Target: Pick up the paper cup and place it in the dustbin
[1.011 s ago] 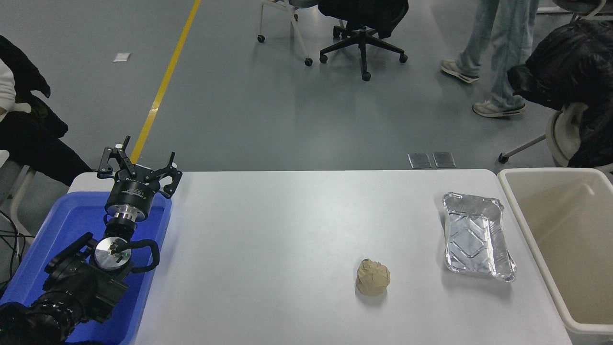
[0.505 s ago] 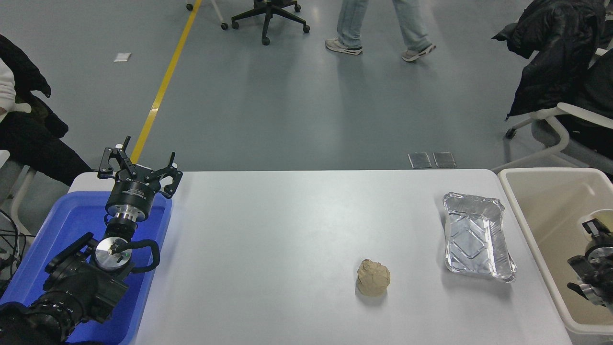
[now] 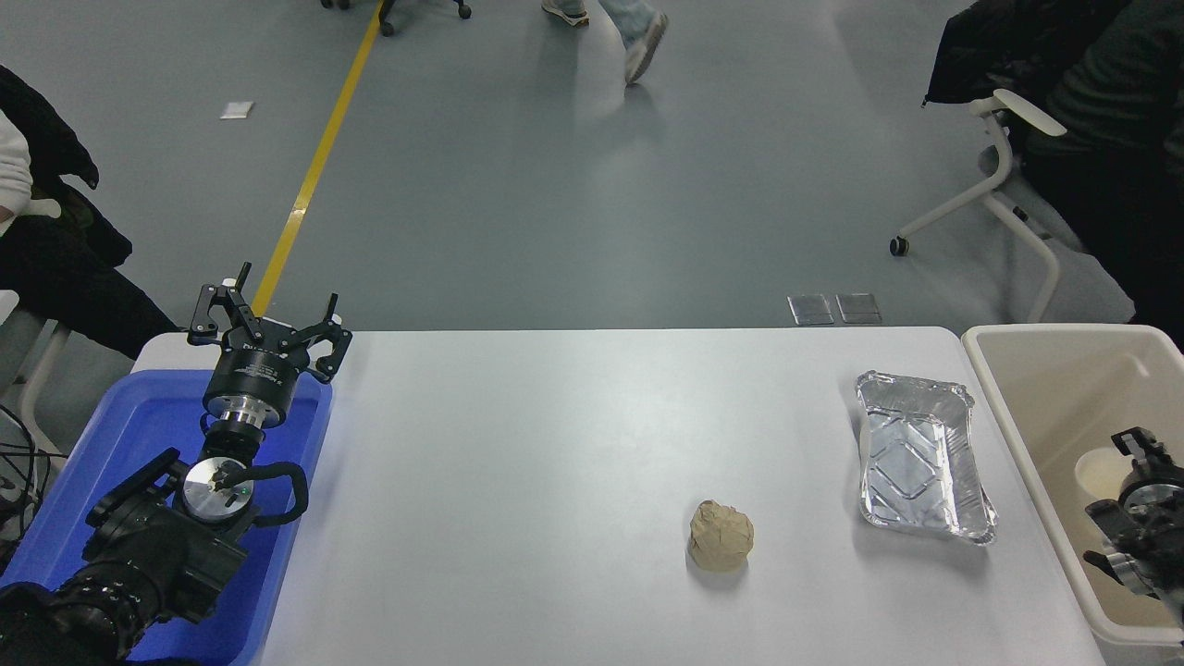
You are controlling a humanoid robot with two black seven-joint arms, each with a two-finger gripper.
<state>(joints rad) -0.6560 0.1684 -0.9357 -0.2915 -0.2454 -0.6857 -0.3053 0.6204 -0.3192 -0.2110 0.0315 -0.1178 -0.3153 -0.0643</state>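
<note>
**A:** so where's the right pincer (image 3: 1130,453) at? I can only spot it at the right edge, down inside the dustbin (image 3: 1008,407).

**B:** yep, it's over the bin's inside, coming in from the lower right corner. The paper cup (image 3: 1099,472) is right up against its tip, showing as a pale round shape against the bin's inner wall. Honestly I cannot tell if the fingers are clamped on the cup or spread off it, too much of it is cut off by the frame edge and the black parts blur together.

**A:** fair. And the cup is inside the bin's walls, not on the table (image 3: 573,444)?

**B:** inside the rim for sure. Whether it's sitting on the bottom or hanging, can't say.

**A:** what's near the bin?

**B:** a shiny foil tray (image 3: 920,458) just beside the bin's left wall, lying on the table. A bit closer to the camera and further left there's a crumpled brown paper ball (image 3: 721,535), apart from the tray.

**A:** and the other arm?

**B:** left pincer (image 3: 270,326) is parked at the lower left, hovering over the far edge of a blue plastic tray (image 3: 111,444), fingers spread wide, nothing in them. Past the table it's grey floor with a yellow line (image 3: 319,157), someone's shoe (image 3: 643,46) at the top, and a chair (image 3: 1008,194) on the right.
</note>
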